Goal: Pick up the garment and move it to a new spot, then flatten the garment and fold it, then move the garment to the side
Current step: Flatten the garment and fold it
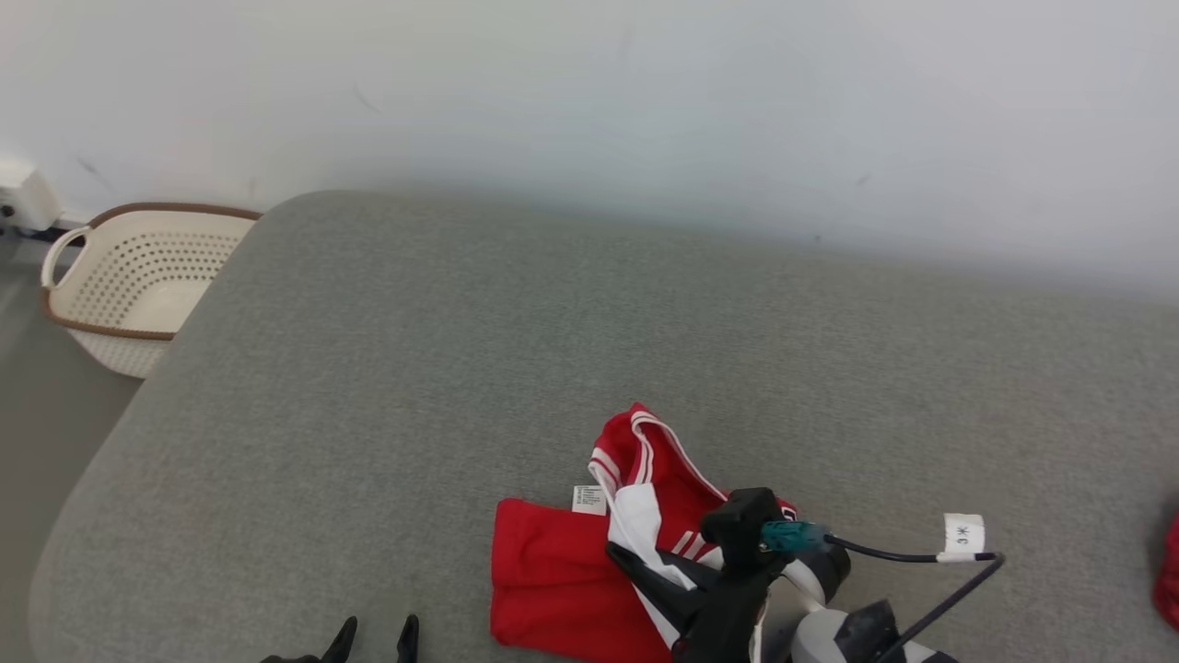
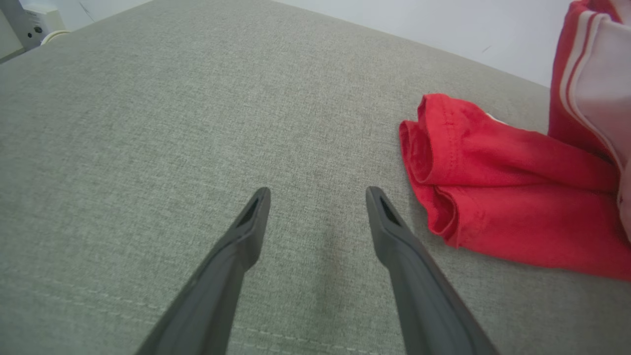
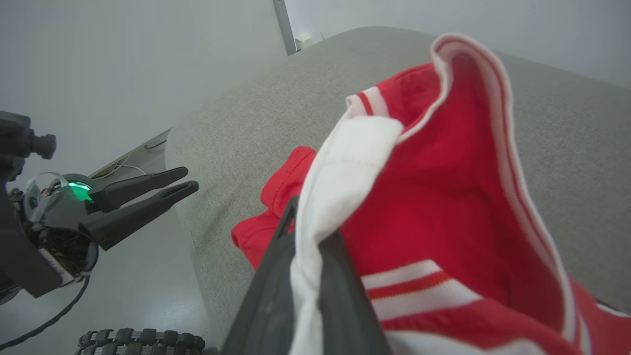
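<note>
Right gripper [image 3: 313, 236]: closed tight on a white fold of the garment [image 1: 553, 571], the cloth pinched between its two fingers and raised off the table [image 1: 553, 322].
Left gripper [image 2: 318, 195]: fingers spread wide and holding nothing, low over the table's near edge, just beside the garment's red hem but not touching it.
Garment: bunched on the table's near part, right of its middle. One red section lay flat on the table, while the striped part stood up from the pinch.
Risk, slip: the hold seemed to take only a narrow fold, so a quick lift could pull the cloth free.
Risk, drag: most of the fabric rested on the table, so carrying it by one point would likely trail and twist it, which would make flattening harder.
Risk, edge: the garment lay close to the table's near edge, and a pull that way could tip it off.
Risk, snag: a dark cable [image 1: 921, 555] with a white tag looped above the table beside the right wrist and might catch the cloth.
Hidden: one of the right fingertips was covered by fabric, so how deep the grip went could not be told. The arm covered the garment's near-right part.
Unclear: whether it was shorts or a shirt.
Cut off: a red item [image 1: 1170, 571] at the table's right side, too little of it visible to name.
</note>
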Motion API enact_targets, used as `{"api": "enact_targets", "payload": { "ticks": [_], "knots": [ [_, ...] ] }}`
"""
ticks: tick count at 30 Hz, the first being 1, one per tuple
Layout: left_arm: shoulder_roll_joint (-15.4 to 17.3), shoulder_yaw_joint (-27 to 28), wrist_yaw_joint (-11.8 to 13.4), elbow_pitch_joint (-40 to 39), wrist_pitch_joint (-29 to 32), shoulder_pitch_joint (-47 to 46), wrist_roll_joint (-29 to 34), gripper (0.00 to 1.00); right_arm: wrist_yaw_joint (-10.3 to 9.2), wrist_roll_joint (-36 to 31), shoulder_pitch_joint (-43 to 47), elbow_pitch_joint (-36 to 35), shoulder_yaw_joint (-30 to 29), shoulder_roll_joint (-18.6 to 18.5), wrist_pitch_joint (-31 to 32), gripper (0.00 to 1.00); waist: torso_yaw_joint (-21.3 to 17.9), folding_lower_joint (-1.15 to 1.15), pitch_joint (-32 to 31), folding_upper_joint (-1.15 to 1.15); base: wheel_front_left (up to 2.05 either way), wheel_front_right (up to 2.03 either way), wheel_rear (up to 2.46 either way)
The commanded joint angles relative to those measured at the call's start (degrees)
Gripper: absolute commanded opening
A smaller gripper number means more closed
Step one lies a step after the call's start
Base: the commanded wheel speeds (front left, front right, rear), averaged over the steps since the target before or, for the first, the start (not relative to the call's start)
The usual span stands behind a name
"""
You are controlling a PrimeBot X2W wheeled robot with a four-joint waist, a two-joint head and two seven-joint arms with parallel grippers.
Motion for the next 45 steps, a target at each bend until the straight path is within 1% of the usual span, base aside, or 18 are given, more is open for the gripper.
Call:
{"api": "enact_targets", "payload": {
  "ticks": [1, 7, 8, 9, 10, 13, 15, 18, 20, 23, 24, 25, 29, 34, 36, 39, 45],
  "knots": [
    [0.03, -0.48, 0.09, 0.06, -0.05, -0.33, -0.73, 1.00, -0.06, 0.50, -1.04, 0.98, 0.93, 0.85, -0.08, 0.00, 2.25, 0.00, 0.29, 0.00, 0.00, 0.00, 0.00],
    [0.02, -3.01, 0.17, 0.19, -0.04, -0.85, -1.43, 1.00, -0.06, 0.81, -3.41, 7.38, 3.09, 4.72, -1.22, 0.00, 5.47, 0.00, 0.67, 0.00, 0.00, 0.00, 0.00],
    [0.03, -3.44, 0.20, 0.28, -0.05, -1.13, -1.59, 1.00, -0.06, 0.95, -3.61, 8.85, 3.17, 5.34, -1.11, 0.10, 6.00, 0.00, 0.80, 0.00, 0.00, 0.00, 0.00],
    [0.02, -3.60, 0.29, 0.29, -0.04, -1.37, -1.68, 1.00, -0.06, 1.20, -3.90, 10.16, 3.37, 6.05, -1.30, 0.47, 6.43, 0.00, 0.86, 0.00, 0.00, 0.00, 0.00],
    [0.04, -3.98, 0.31, 0.37, -0.05, -1.57, -1.87, 1.00, -0.06, 0.95, -4.52, 11.72, 3.47, 6.56, -1.37, 1.00, 6.93, 0.00, 0.88, 0.00, 0.00, 0.00, 0.00],
    [0.03, -4.13, 0.57, 0.48, -0.04, -1.45, -1.97, 1.00, -0.06, 1.55, -6.27, 14.69, 3.58, 8.67, -3.29, 1.00, 7.57, 0.00, 0.76, 0.00, 0.00, 0.00, 0.00],
    [0.03, -3.78, 0.62, 0.59, -0.04, -1.01, -1.72, 1.00, -0.06, 3.08, -7.23, 15.22, 3.18, 9.61, -5.25, 1.00, 7.57, 0.00, 0.52, 0.00, 0.00, 0.00, 0.00],
    [0.03, -2.98, 0.66, 0.67, -0.05, -0.16, -1.31, 1.00, -0.06, 5.51, -9.35, 14.96, 1.28, 9.41, -7.82, 1.00, 6.97, 0.00, -0.04, 0.00, 0.00, 0.00, 0.00],
    [0.01, -2.54, 0.85, 0.46, -0.04, 0.35, -1.13, 1.00, -0.06, 6.37, -10.41, 15.03, -1.10, 8.50, -9.09, 1.00, 6.39, 0.00, -0.34, 0.00, 0.00, 0.00, 0.00],
    [0.05, -2.17, 0.82, 0.10, -0.05, 0.67, -0.96, 1.00, -0.06, 6.70, -10.29, 15.93, -5.53, 6.22, -9.85, 1.00, 5.44, 0.00, -0.77, 0.00, 0.00, 0.00, 0.00],
    [0.05, -2.17, 0.82, 0.10, -0.05, 0.67, -0.96, 1.00, -0.06, 6.70, -10.29, 15.93, -5.53, 6.22, -9.85, 1.00, 5.44, 0.00, -0.77, 0.00, 0.00, 0.00, 0.00],
    [0.02, -2.01, 0.91, -0.15, -0.04, 0.58, -0.89, 1.00, -0.06, 6.13, -9.03, 15.93, -9.03, 4.35, -9.93, 1.00, 4.72, 0.00, -0.96, 0.00, 0.00, 0.00, 0.00],
    [0.03, -1.56, 0.96, -0.45, -0.04, 0.72, -0.69, 1.00, -0.06, 3.73, -4.02, 15.83, -14.05, 0.90, -9.92, 1.00, 3.28, 0.00, -1.27, 0.00, 0.00, 0.00, 0.00],
    [0.03, -1.32, 1.04, -0.94, -0.05, 1.14, -0.59, 1.00, -0.06, 3.36, 3.88, 16.11, -19.38, -0.72, -9.93, 1.00, 1.83, 0.00, -1.39, 0.00, 0.00, 0.00, 0.00],
    [0.03, -1.33, 0.90, -1.05, -0.05, 1.19, -0.34, 1.00, -0.06, 3.63, 6.46, 16.23, -20.42, -0.63, -9.93, 1.00, 1.47, 0.00, -1.26, 0.00, 0.00, 0.00, 0.00],
    [0.05, -1.32, 0.72, -1.27, -0.04, 0.97, -0.14, 1.00, -0.06, 4.65, 9.13, 15.67, -20.04, 0.10, -9.94, 1.00, 1.39, 0.00, -0.96, 0.00, 0.00, 0.00, 0.00],
    [0.04, -2.17, 0.45, -1.48, -0.05, -0.16, 0.04, 1.00, -0.06, 6.55, 10.17, 16.14, -18.26, 0.88, -9.94, 1.00, 2.68, 0.00, -0.18, 0.00, 0.00, 0.00, 0.00]
  ]
}}
